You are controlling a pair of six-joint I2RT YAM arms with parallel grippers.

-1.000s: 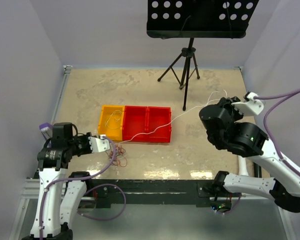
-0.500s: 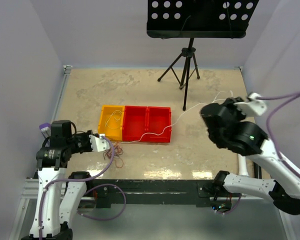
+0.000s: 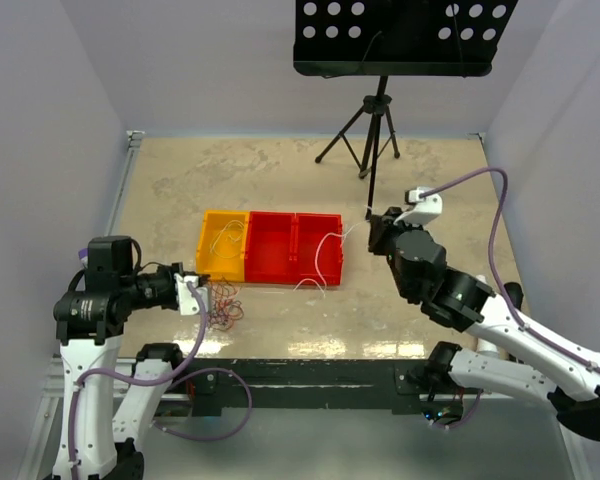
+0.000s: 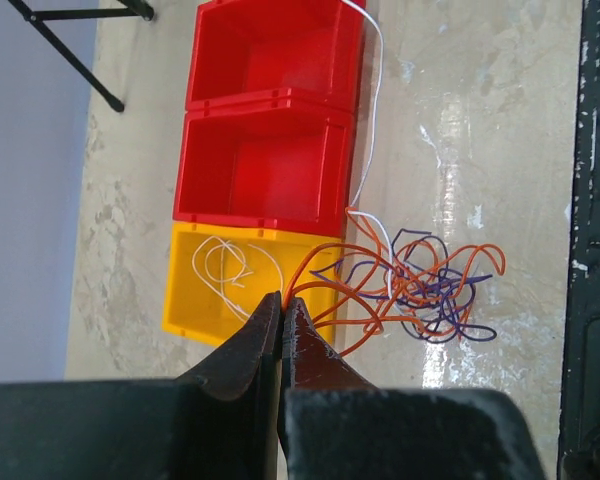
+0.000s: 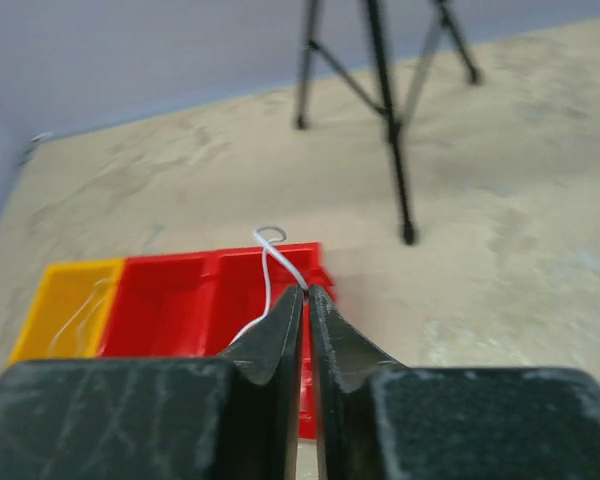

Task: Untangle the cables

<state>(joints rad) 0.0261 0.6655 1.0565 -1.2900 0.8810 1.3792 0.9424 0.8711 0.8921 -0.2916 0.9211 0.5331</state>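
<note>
The cables are a small tangle of orange and purple thin wires (image 3: pixel 225 306) on the table in front of the yellow bin, seen closer in the left wrist view (image 4: pixel 420 290). My left gripper (image 3: pixel 193 293) is shut on an orange wire (image 4: pixel 315 265) at its tip (image 4: pixel 282 300). A white cable (image 3: pixel 325 262) runs from the tangle over the right red bin (image 3: pixel 318 248), also in the left wrist view (image 4: pixel 372 120). My right gripper (image 3: pixel 373 230) is shut on that white cable (image 5: pixel 270 260) at its fingertips (image 5: pixel 307 290), just right of the bin row.
A yellow bin (image 3: pixel 223 246) holding thin white wires (image 4: pixel 230 265) and two red bins (image 3: pixel 272 248) stand in a row mid-table. A black music stand on a tripod (image 3: pixel 370 130) stands at the back. White walls close in the left and right sides.
My right arm has swung left and down toward the red bins with the white cable, which now hangs slack. My left gripper has risen a little with the tangle.
</note>
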